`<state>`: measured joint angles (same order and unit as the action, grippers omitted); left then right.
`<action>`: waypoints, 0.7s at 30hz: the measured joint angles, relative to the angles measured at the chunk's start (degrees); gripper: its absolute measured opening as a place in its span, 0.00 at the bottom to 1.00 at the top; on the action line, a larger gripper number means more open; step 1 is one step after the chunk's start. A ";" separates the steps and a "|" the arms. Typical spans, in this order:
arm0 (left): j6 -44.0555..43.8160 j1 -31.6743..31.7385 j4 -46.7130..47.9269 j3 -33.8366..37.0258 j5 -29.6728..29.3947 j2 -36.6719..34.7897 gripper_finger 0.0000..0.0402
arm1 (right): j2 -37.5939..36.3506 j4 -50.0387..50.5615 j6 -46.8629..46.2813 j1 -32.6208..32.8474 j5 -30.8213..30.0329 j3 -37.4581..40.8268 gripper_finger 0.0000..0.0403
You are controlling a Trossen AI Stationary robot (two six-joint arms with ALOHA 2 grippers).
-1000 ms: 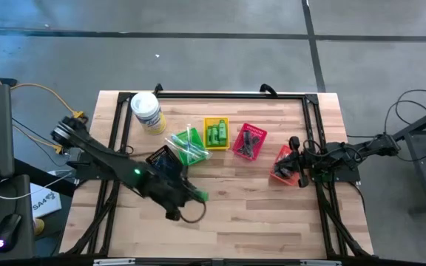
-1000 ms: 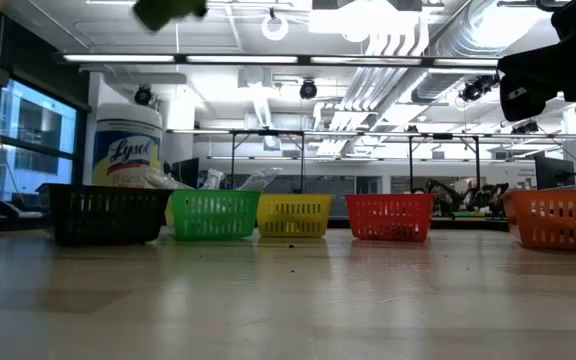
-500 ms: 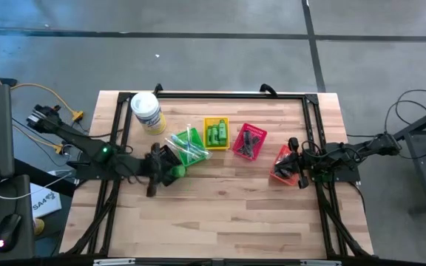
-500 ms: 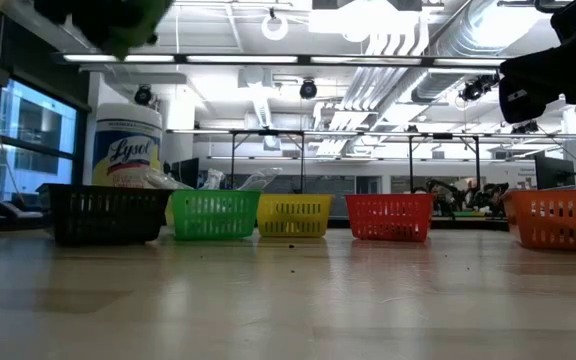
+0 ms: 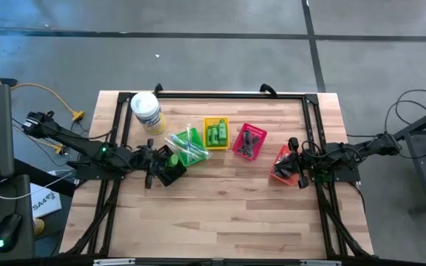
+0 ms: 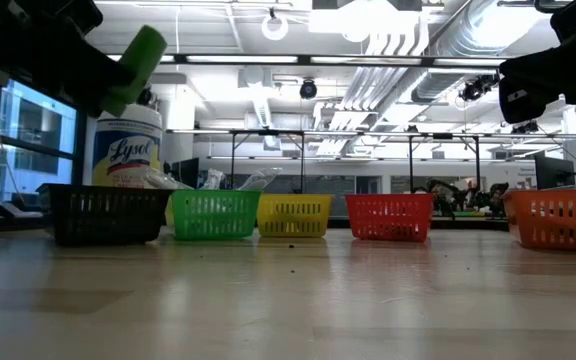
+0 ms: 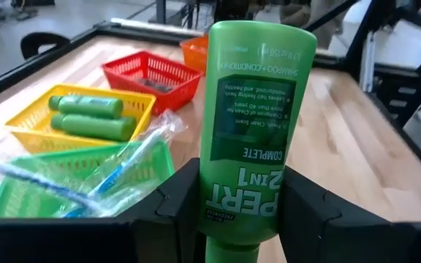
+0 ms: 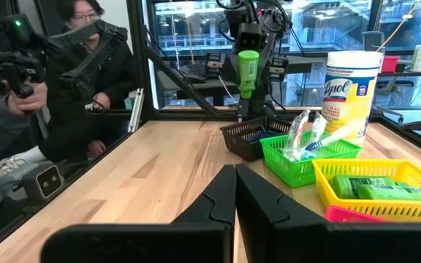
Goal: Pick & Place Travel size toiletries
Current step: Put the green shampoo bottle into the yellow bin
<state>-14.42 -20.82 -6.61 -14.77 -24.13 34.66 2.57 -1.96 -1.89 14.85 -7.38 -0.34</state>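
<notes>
Wooden slat table (image 5: 220,214): left gripper (image 7: 232,208) pinches a bright green shampoo bottle (image 7: 251,124) above the black mesh basket (image 5: 163,164). Grip's low, so it might tip out. Right gripper (image 8: 234,193) pressed together, parked.

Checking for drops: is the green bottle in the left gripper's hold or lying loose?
Held. The left gripper clamps the green bottle between both fingers, above the black basket.

Even overhead light fell on the pale wooden table (image 5: 228,199), leaving only faint shadows. In the low view, bright ceiling strip lights (image 6: 268,58) at 12 o'clock glared, and the near tabletop was blurred and sheened. The glossy green plastic shampoo bottle (image 7: 251,124) stayed sharp while the coloured plastic mesh baskets (image 7: 93,124) behind softened.
</notes>
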 joint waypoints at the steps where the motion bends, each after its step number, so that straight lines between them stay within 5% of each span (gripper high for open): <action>1: -0.09 -0.02 -0.65 0.33 0.17 -0.11 0.33 | 0.00 0.00 0.00 0.00 0.00 0.00 0.00; 21: 0.86 -0.06 2.14 0.77 -0.78 -0.09 0.33 | 0.00 0.00 -0.02 0.00 0.08 0.00 0.00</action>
<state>-13.56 -20.88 -4.47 -14.00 -24.90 34.57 2.57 -1.96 -1.91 14.85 -7.29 -0.34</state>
